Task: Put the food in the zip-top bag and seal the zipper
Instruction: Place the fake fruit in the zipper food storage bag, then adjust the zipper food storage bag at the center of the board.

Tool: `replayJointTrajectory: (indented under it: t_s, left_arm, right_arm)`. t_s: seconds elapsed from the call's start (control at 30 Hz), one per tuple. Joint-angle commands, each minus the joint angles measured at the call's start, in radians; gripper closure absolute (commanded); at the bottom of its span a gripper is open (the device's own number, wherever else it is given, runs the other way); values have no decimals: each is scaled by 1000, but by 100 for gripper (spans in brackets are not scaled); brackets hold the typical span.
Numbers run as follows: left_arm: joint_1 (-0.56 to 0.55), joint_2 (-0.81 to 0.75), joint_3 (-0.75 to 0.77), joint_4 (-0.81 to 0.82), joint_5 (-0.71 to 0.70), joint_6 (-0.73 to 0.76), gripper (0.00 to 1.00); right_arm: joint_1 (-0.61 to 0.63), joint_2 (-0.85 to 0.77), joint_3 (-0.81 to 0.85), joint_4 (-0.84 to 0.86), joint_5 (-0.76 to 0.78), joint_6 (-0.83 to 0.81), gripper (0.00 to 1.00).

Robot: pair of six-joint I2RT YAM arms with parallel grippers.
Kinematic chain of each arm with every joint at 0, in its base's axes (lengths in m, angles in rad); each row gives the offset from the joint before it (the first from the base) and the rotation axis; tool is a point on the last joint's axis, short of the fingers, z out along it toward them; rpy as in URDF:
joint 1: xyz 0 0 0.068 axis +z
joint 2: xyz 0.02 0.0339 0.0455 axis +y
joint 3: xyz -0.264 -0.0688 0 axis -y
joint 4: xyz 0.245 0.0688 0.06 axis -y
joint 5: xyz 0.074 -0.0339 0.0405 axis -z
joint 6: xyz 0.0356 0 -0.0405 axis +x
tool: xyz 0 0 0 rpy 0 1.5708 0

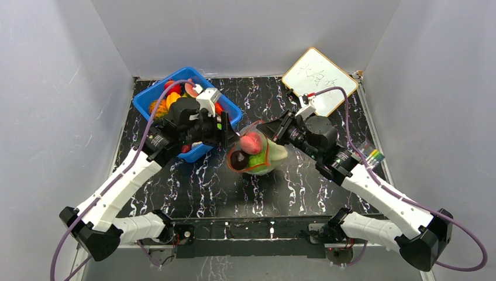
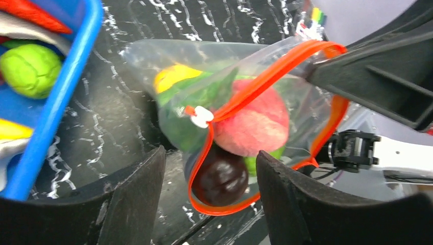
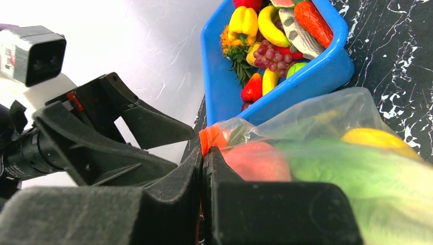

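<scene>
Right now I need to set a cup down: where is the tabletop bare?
Bare tabletop lies between the zip-top bag and the near edge, and at the far edge between blue bin and whiteboard. Crowded: the middle, where left pincer and right pincer flank the bag.

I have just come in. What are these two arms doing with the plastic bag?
The right gripper is shut on the orange zipper of the clear bag. The left gripper is open in front of the bag's mouth and holds nothing. A pink fruit, a dark plum and a green leaf are already inside. The mouth is not sealed yet. More toy food lies in the blue bin.
</scene>
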Motion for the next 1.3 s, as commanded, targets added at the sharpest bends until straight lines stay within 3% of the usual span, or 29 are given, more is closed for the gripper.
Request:
replayJointTrajectory:
  t_s: [0.0,0.23,0.37,0.6,0.73,0.9,1.07,1.27]
  left_arm:
    - [0,-67,-21,-73,-99,54,41]
    - [0,-73,-130,-5,2,81,44]
    - [0,-34,-139,-27,-101,103,54]
    - [0,-29,-159,49,-41,138,46]
    - [0,-28,-200,114,6,168,47]
    - [0,-2,-237,163,40,183,58]
    - [-1,22,-201,174,136,158,99]
    - [-1,-9,-152,324,290,-39,100]
  right_arm:
    - [4,-48,50,82,10,-6,100]
    - [3,-51,49,85,2,-3,100]
    - [3,-50,49,87,-4,0,100]
    - [4,-53,38,90,-13,4,100]
    - [4,-48,38,98,-23,11,100]
    - [4,-45,39,96,-22,12,100]
    - [4,-42,33,45,-10,-26,100]
    - [4,-52,-5,-138,115,-149,100]
